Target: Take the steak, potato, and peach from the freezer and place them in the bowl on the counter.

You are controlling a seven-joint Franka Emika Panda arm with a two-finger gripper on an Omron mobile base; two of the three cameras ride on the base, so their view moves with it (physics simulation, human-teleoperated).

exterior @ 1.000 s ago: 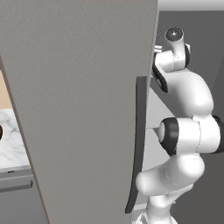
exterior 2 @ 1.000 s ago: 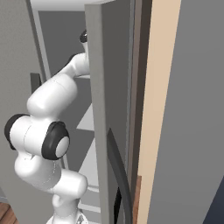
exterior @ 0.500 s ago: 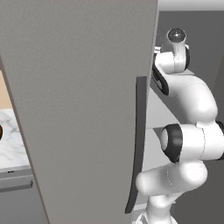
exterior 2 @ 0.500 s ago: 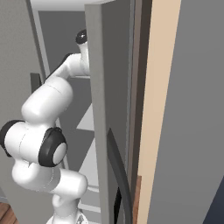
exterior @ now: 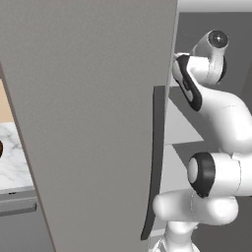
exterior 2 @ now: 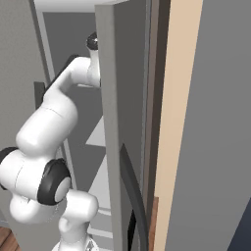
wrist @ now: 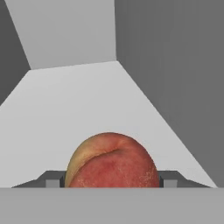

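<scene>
- Inside the freezer (exterior: pixel 88 123), seen against a pale grey shelf (wrist: pixel 78 105), the peach (wrist: pixel 111 161) is held low in the hand view, red-orange with a yellowish blush along its upper left.
- Gripper (wrist: pixel 111 179): one dark fingertip (wrist: pixel 53 179) shows just left of the peach and the other just right of it, each close against the fruit's side.
- Jaws stand part-way apart with the peach between them; they are clamped on it, though the lower part of the fruit is cut off.
- Whether the peach rests on the shelf or is lifted off it cannot be told.
- Behind the peach the shelf runs back to a pale rear wall; a darker grey side wall rises to the peach's right.
- Left base view: the wide grey freezer door stands open in the foreground, its dark vertical handle (exterior: pixel 153 162) along the edge nearest the arm.
- White arm reaches past the door edge into the freezer, toward the upper shelves.
- Left of the freezer door, a strip of the white marble counter (exterior: pixel 12 157) shows.
- Right base view: the door appears edge-on, with a tan wall panel (exterior 2: pixel 179 122) just to the freezer's right.
</scene>
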